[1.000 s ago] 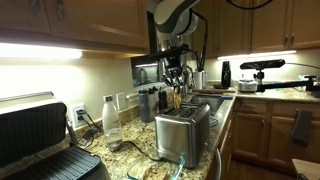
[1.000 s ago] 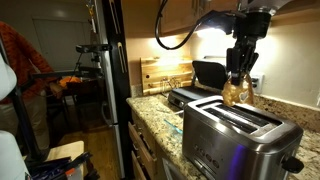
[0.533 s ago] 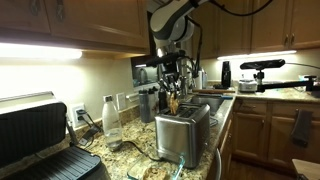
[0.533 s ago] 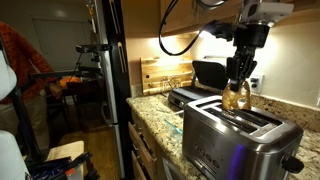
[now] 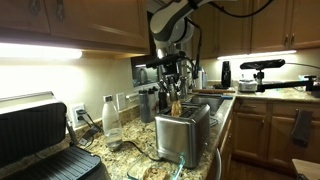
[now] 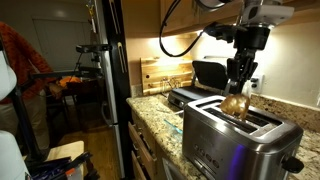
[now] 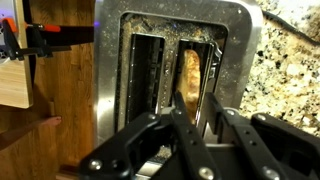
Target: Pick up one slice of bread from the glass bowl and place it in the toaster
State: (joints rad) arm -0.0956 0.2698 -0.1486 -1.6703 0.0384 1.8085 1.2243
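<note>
The jaws appear to be opening at the top edge of the slice (image 5: 176, 103). At the centre of an exterior view it is seen under the gripper (image 5: 176, 91), its lower end at the top of the toaster (image 5: 181, 132). In an exterior view, at centre right, the slice (image 6: 235, 105) is seen tilted and only partly sunk in a slot; if released so, it could be wedged or tipped out. In the wrist view it lies in the right-hand slot near the rim, and the fingers (image 7: 240, 130) could be driven onto the metal.
</note>
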